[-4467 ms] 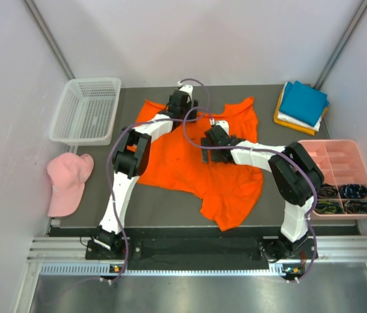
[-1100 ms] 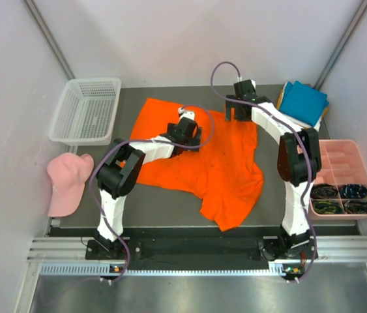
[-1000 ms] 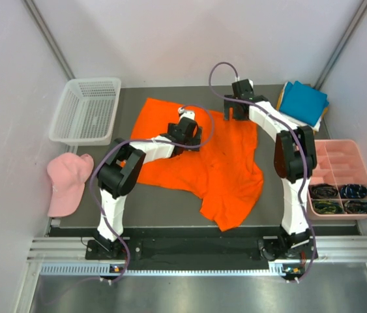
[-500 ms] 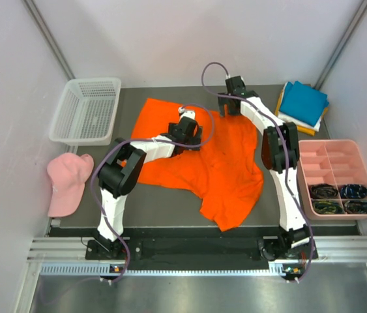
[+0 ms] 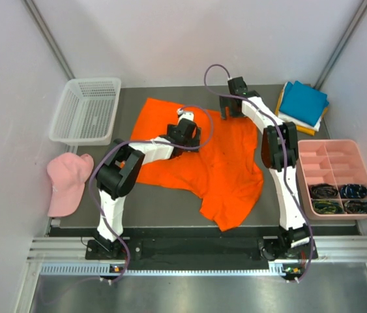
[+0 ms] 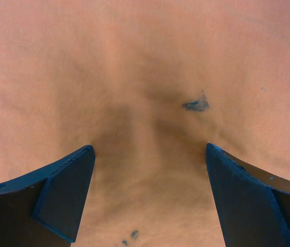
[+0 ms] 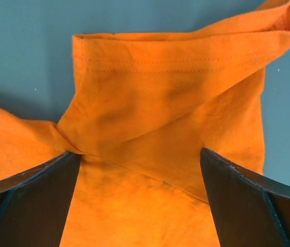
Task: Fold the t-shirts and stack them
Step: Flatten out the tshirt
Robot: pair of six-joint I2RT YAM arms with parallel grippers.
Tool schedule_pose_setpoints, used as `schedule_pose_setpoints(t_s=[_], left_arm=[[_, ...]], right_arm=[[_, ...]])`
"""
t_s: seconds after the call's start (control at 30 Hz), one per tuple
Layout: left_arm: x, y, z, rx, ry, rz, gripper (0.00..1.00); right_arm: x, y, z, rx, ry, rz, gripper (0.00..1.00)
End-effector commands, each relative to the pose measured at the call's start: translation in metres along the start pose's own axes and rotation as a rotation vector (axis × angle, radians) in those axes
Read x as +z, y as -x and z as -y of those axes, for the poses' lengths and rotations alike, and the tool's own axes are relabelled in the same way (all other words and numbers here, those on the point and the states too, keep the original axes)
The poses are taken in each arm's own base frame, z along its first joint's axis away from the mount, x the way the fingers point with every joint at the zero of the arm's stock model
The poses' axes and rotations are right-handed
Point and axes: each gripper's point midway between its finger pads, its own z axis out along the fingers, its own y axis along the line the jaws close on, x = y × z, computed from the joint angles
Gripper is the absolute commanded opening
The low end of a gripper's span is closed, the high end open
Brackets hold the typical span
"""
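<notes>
Orange t-shirt (image 5: 209, 163) spread loose on dark mat (image 5: 163, 203). My right claw (image 7: 139, 152) spread wide, empty, at shirt's far edge. Twisted sleeve (image 7: 175, 98) just ahead, long edge crosswise to fingers. My left claw (image 6: 149, 145) spread too, over shirt's middle, farther from sleeve.

Orange t-shirt (image 5: 229, 169) partly hidden under left arm (image 5: 152, 147); tray (image 5: 313, 163) contents indistinct.
</notes>
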Motion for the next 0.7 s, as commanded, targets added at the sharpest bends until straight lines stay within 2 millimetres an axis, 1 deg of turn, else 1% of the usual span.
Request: schedule_pose_setpoints(t_s=[0.0, 0.03, 0.07, 0.1, 0.13, 0.17, 0.2, 0.23, 0.27, 0.33, 0.37, 0.4, 0.43, 0.47, 0.5, 0.53, 0.57, 0.6, 0.63, 0.67], left_arm=[[-0.012, -0.057, -0.028, 0.098, 0.083, -0.175, 0.92], [-0.013, -0.057, -0.029, 0.102, 0.089, -0.174, 0.92], [-0.013, -0.056, -0.031, 0.103, 0.094, -0.174, 0.92], [-0.015, -0.056, -0.031, 0.102, 0.093, -0.173, 0.92], [-0.016, -0.055, -0.031, 0.102, 0.094, -0.171, 0.92], [-0.017, -0.055, -0.032, 0.102, 0.093, -0.171, 0.92], [-0.02, -0.052, -0.031, 0.097, 0.086, -0.161, 0.92], [-0.022, -0.05, -0.03, 0.094, 0.08, -0.156, 0.92], [-0.024, -0.047, -0.029, 0.086, 0.073, -0.149, 0.92], [-0.033, -0.028, -0.024, 0.066, 0.051, -0.102, 0.92], [-0.036, -0.022, -0.023, 0.058, 0.045, -0.084, 0.93], [-0.045, -0.007, -0.021, 0.044, 0.031, -0.05, 0.93], [-0.049, 0.002, -0.018, 0.037, 0.02, -0.027, 0.94], [-0.054, 0.011, -0.017, 0.034, 0.014, -0.008, 0.94], [-0.063, 0.027, -0.015, 0.021, 0.002, 0.031, 0.95], [-0.068, 0.034, -0.014, 0.017, -0.003, 0.046, 0.95], [-0.073, 0.041, -0.014, 0.012, -0.006, 0.064, 0.96], [-0.081, 0.05, -0.015, 0.004, -0.013, 0.09, 0.96], [-0.085, 0.054, -0.016, 0.004, -0.012, 0.103, 0.96], [-0.088, 0.056, -0.017, 0.008, -0.01, 0.109, 0.96]], right_arm=[[-0.039, 0.033, 0.004, 0.054, 0.032, 0.118, 0.99], [-0.062, 0.054, 0.005, 0.077, 0.048, 0.193, 0.99], [-0.069, 0.052, 0.006, 0.084, 0.052, 0.195, 0.99], [-0.079, 0.058, 0.007, 0.089, 0.057, 0.214, 0.99], [-0.1, 0.069, 0.01, 0.102, 0.066, 0.247, 0.99], [-0.109, 0.073, 0.012, 0.108, 0.065, 0.258, 0.99], [-0.118, 0.075, 0.01, 0.109, 0.077, 0.264, 0.99], [-0.128, 0.078, 0.013, 0.12, 0.081, 0.272, 0.99], [-0.144, 0.079, 0.015, 0.127, 0.085, 0.282, 0.99], [-0.163, 0.077, 0.019, 0.155, 0.083, 0.298, 0.99], [-0.179, 0.07, 0.024, 0.169, 0.081, 0.308, 0.99], [-0.184, 0.064, 0.027, 0.18, 0.075, 0.306, 0.99], [-0.188, 0.057, 0.028, 0.204, 0.075, 0.299, 0.99], [-0.186, 0.037, 0.031, 0.212, 0.062, 0.262, 0.99], [-0.203, 0.034, 0.036, 0.234, 0.059, 0.28, 0.99], [-0.207, 0.026, 0.037, 0.259, 0.06, 0.275, 0.99], [-0.198, 0.001, 0.038, 0.257, 0.05, 0.229, 0.99], [-0.207, -0.001, 0.042, 0.274, 0.039, 0.251, 0.99], [-0.202, -0.012, 0.044, 0.283, 0.029, 0.235, 0.99], [-0.193, -0.029, 0.045, 0.277, 0.012, 0.199, 0.99]])
